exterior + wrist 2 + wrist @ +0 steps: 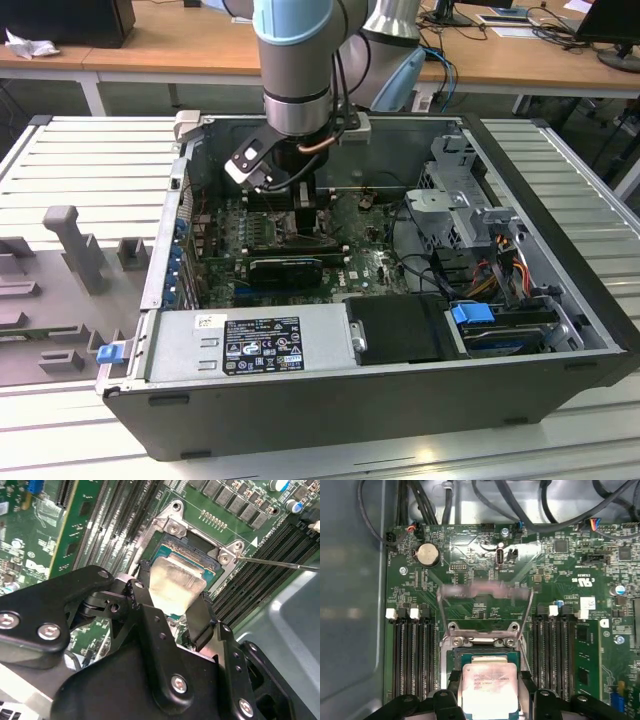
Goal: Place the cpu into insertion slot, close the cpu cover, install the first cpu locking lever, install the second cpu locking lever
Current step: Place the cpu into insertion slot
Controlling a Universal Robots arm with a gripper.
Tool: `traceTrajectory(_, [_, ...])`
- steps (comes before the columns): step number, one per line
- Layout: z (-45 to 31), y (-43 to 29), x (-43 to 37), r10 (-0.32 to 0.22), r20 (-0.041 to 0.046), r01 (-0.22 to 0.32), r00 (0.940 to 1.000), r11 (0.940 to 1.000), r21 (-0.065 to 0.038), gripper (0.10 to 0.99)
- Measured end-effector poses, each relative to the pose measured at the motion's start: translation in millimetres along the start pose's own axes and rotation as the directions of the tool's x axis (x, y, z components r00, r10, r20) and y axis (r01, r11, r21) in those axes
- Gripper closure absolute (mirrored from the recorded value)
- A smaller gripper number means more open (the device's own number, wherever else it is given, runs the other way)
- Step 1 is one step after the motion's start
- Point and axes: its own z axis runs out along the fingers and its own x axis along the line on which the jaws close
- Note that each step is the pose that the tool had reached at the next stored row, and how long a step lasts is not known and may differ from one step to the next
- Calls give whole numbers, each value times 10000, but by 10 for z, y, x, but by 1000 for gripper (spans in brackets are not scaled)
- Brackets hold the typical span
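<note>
Exterior view: pincer point(300, 200) low inside the open computer case point(400, 400), fingers visible below the wrist | Second wrist view: two fingers point(199, 617) clamped on one cpu point(175, 585); insertion slot point(190, 550) directly beneath, partly covered | First wrist view: cpu cover point(485, 591) beyond the tips, raised, blurred; two thin levers point(440, 615) flank it

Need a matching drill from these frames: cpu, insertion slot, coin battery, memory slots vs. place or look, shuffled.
1. cpu
2. insertion slot
3. coin battery
4. memory slots

A. long, black, flanking the insertion slot
B. round, silvery
C. between the fingers of the gripper
D. directly under the cpu

Pairs: 1-C, 2-D, 3-B, 4-A
</note>
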Motion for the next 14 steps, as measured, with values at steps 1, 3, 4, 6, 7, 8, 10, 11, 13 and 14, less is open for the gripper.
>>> traceTrajectory(1, [14, -2, 4, -1, 3, 1, 10000, 10000, 2, 553])
traceTrajectory(3, [52, -7, 5, -2, 7, 2, 10000, 10000, 4, 553])
traceTrajectory(4, [97, -20, 10, -1, 13, 1, 10000, 10000, 12, 553])
traceTrajectory(6, [104, -21, 11, -1, 14, 1, 10000, 10000, 14, 553])
traceTrajectory(7, [104, -21, 11, -1, 15, 1, 10000, 10000, 15, 478])
traceTrajectory(8, [103, -21, 11, -1, 15, 1, 10000, 10000, 14, 478])
traceTrajectory(10, [91, -20, 11, -1, 14, 1, 10000, 10000, 14, 478])
traceTrajectory(11, [91, -20, 11, -1, 12, 1, 10000, 10000, 13, 478])
traceTrajectory(13, [101, -21, 10, -3, 17, 3, 10000, 10000, 15, 478])
traceTrajectory(14, [103, -21, 12, -8, 17, 8, 10000, 10000, 15, 478])
